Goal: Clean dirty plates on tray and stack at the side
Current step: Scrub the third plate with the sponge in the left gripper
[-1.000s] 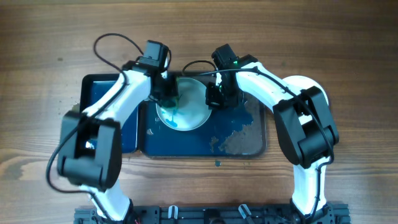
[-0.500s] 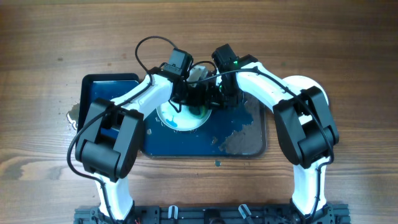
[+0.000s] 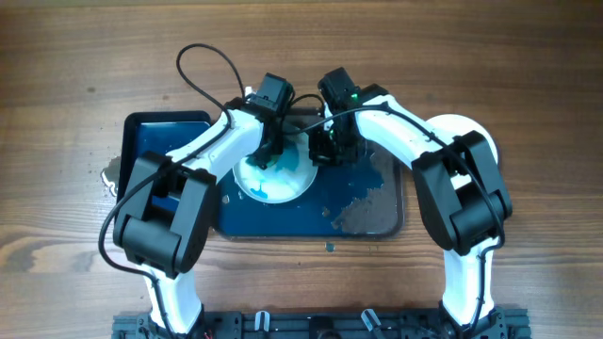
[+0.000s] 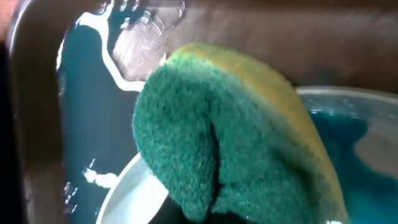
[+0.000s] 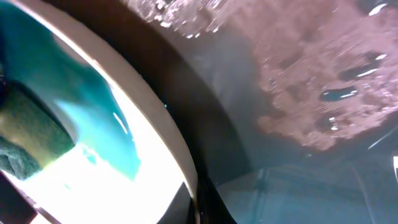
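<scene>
One white plate (image 3: 283,177) with teal smears lies in the large dark tray (image 3: 367,221). My left gripper (image 3: 268,151) is shut on a green and yellow sponge (image 4: 236,137) and presses it on the plate's far left part. The sponge hides the left jaws in the left wrist view, where the plate rim (image 4: 130,193) shows below it. My right gripper (image 3: 326,151) is shut on the plate's right rim. In the right wrist view the plate (image 5: 93,168) carries a teal smear (image 5: 81,106) and the sponge (image 5: 25,146) shows at the left. Another white plate is in view on the table at the right.
The tray floor holds wet, foamy patches (image 3: 363,209). A smaller black-rimmed tray (image 3: 165,141) with a blue floor adjoins it on the left. A wet splash (image 3: 111,174) and a teal speck (image 3: 330,248) lie on the wooden table (image 3: 528,75).
My left gripper swept the sponge right across the plate, then back to its left part. The teal smear looks more spread out. My right gripper kept its hold on the rim.
</scene>
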Robot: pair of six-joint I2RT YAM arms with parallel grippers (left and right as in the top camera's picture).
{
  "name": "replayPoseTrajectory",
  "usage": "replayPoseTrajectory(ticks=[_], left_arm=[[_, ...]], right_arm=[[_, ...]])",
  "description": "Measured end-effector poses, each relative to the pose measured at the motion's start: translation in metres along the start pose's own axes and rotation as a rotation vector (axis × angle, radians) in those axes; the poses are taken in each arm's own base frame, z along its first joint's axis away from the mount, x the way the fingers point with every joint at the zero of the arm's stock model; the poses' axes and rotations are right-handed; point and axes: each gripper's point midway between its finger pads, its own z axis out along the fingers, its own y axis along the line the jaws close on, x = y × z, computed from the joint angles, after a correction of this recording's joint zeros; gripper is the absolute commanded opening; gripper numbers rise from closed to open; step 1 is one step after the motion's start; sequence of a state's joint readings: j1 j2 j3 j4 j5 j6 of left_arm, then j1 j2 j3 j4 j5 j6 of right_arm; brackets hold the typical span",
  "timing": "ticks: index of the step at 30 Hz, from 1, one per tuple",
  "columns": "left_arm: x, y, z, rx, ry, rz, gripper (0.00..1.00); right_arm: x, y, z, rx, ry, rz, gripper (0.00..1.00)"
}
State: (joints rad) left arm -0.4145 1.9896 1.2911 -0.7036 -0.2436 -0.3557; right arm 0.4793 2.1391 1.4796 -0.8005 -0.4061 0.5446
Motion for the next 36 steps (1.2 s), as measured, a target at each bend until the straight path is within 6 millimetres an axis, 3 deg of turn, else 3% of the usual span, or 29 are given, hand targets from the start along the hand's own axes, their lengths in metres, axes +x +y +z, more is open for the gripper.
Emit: replayPoseTrajectory(ticks=[2,5,7,10,13,17,21,25,28,30,34,36], left_arm=[[0.014,0.004,-0.002,-0.01,0.061,0.021,0.04],[0.029,-0.005,-0.006,0.089,0.14,0.129,0.04],[0.047,-0.023,-0.013,0.253,0.223,0.243,0.04],[0.075,-0.068,-0.031,0.563,0.292,0.378,0.04],[0.069,-0.093,-0.036,0.713,0.238,0.419,0.04],[0.044,-0.107,-0.033,0.752,0.119,0.413,0.04],[0.016,-0.097,-0.019,0.611,0.028,0.321,0.04],[-0.017,-0.048,-0.003,0.251,-0.074,0.134,0.04],[-0.01,-0.015,0.0,0.063,-0.046,0.017,0.04],[-0.001,-0.004,0.0,0.007,-0.013,-0.018,0.04],[0.013,-0.003,-0.002,0.023,0.056,0.025,0.04],[0.023,-0.013,-0.005,0.135,0.119,0.1,0.04]], right_arm=[[0.002,0.001,0.0,-0.002,0.007,-0.01,0.04],[0.003,0.0,0.001,0.001,0.013,-0.019,0.04],[0.003,0.0,0.001,0.001,0.013,-0.022,0.04],[0.004,0.0,0.001,0.002,0.014,-0.019,0.04],[0.002,-0.002,0.0,0.002,0.011,-0.013,0.04],[-0.003,-0.006,-0.002,0.002,-0.001,0.005,0.04],[-0.004,-0.006,-0.002,0.002,-0.005,0.014,0.04],[-0.004,-0.006,-0.002,0.002,-0.005,0.017,0.04],[-0.003,-0.003,-0.002,-0.004,-0.006,0.01,0.04],[-0.001,0.0,0.0,-0.006,-0.001,0.003,0.04],[0.002,0.001,0.001,-0.003,0.006,-0.001,0.04],[0.002,-0.001,0.0,-0.001,0.009,-0.004,0.04]])
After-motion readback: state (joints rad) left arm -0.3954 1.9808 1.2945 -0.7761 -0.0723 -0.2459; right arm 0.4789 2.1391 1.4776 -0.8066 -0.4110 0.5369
